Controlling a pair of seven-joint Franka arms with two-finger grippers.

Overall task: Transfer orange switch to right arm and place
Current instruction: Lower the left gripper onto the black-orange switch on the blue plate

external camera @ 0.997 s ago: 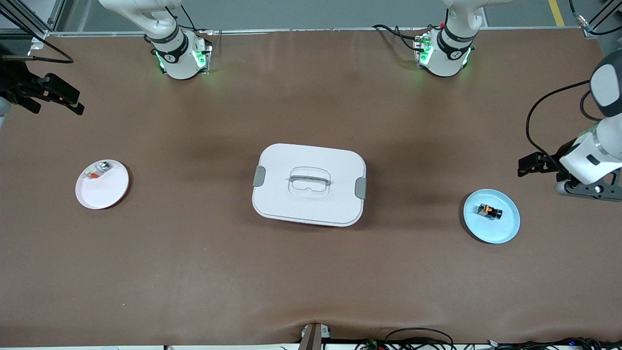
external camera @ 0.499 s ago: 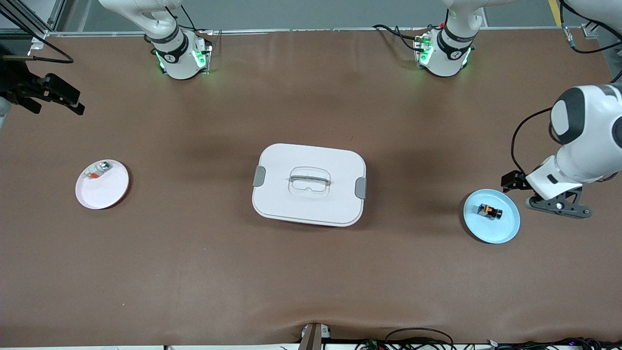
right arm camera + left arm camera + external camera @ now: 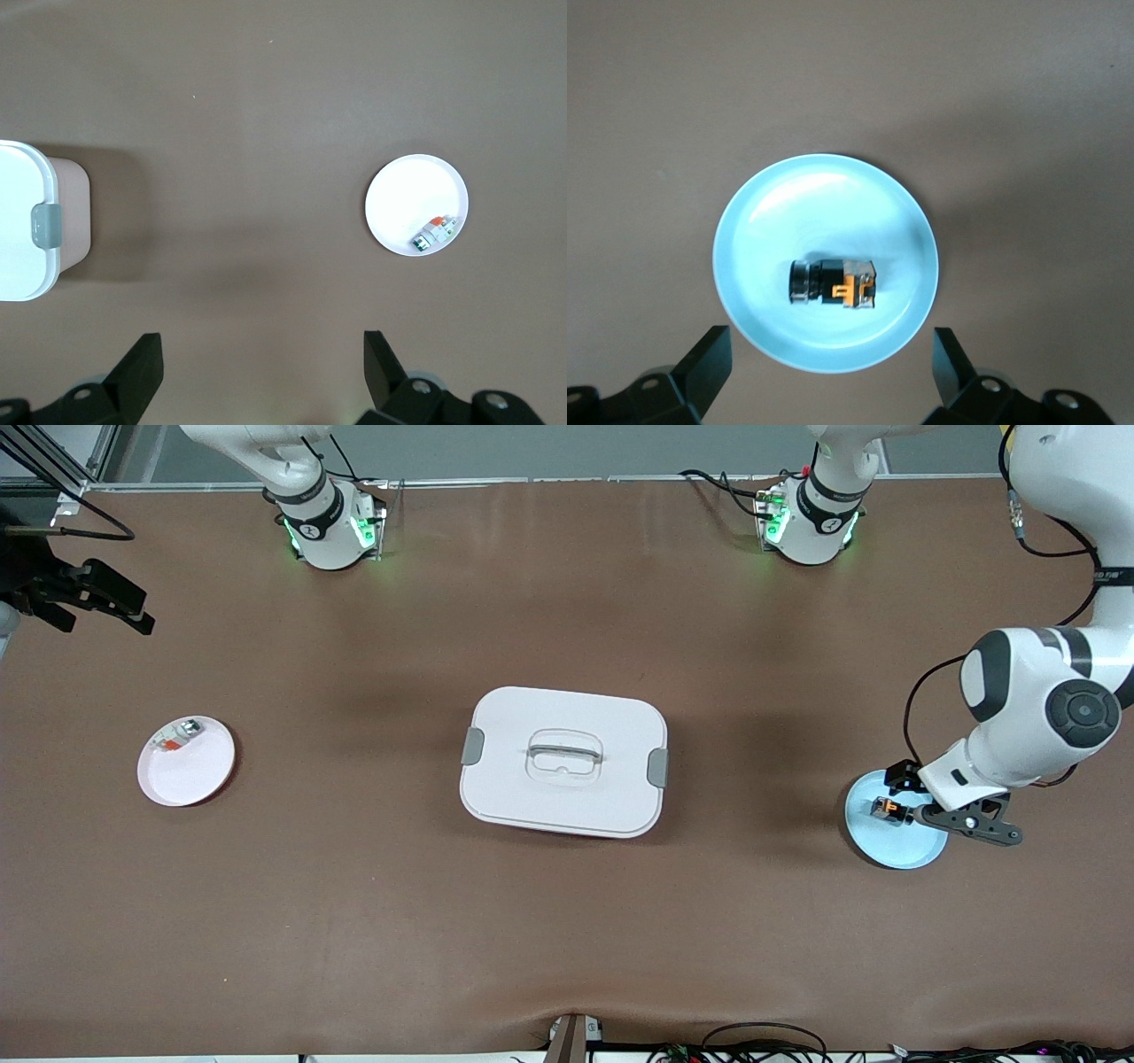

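The orange switch (image 3: 889,809) lies on its side on a light blue plate (image 3: 890,849) at the left arm's end of the table. My left gripper (image 3: 912,795) hangs well above that plate. In the left wrist view the switch (image 3: 834,283) lies on the plate (image 3: 824,204), with my left gripper (image 3: 831,359) open above it and empty. My right gripper (image 3: 106,598) waits at the right arm's end of the table. It shows open and empty in the right wrist view (image 3: 261,354).
A white lidded box (image 3: 564,762) with grey latches stands mid-table; it also shows in the right wrist view (image 3: 27,221). A pale pink plate (image 3: 190,775) near the right arm's end holds a clear-silver part with a red-orange piece (image 3: 177,737); the right wrist view shows this plate (image 3: 407,195) too.
My left arm has swung in from the table's end and come down over the blue plate. The right arm, the switch and the plates have not moved.
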